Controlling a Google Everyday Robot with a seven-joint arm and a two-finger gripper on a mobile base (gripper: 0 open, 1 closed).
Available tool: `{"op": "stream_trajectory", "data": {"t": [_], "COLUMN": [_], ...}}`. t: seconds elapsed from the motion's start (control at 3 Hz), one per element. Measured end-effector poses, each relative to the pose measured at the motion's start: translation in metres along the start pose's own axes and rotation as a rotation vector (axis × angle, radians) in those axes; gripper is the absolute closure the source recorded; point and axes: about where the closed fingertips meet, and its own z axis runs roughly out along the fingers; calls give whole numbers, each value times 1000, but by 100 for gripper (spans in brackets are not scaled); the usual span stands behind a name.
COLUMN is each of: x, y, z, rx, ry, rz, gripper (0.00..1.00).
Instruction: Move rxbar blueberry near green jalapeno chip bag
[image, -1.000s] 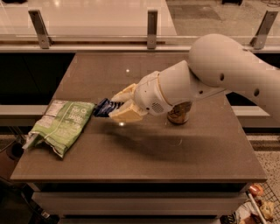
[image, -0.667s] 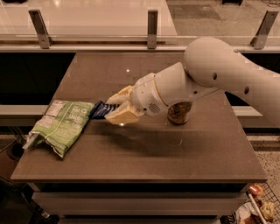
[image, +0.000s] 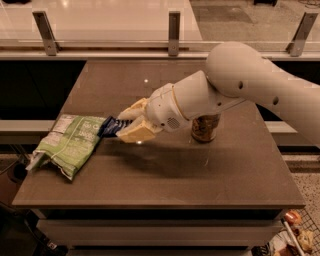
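Note:
The rxbar blueberry (image: 110, 126) is a small dark blue bar, held between the cream fingers of my gripper (image: 127, 124) just above the table. Its free end reaches the right edge of the green jalapeno chip bag (image: 70, 142), a crumpled light green bag with a white label panel that lies at the table's left side. My gripper is opening around the bar, right beside the bag. My white arm comes in from the right.
An orange-gold drink can (image: 204, 129) stands upright behind my forearm, partly hidden by it. The brown table (image: 165, 185) has its front edge near the bottom. A glass rail with metal posts (image: 173, 30) runs behind the table.
My gripper has moved left with the bar, bringing it closer to the chip bag's right edge. The bag and the can have not moved.

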Motion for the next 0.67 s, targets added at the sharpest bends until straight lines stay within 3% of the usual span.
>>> {"op": "stream_trajectory", "data": {"t": [0.67], "x": [-3], "y": [2], "z": [2], "rx": [-5], "ry": [1], "rz": [-5], "gripper": [35]}}
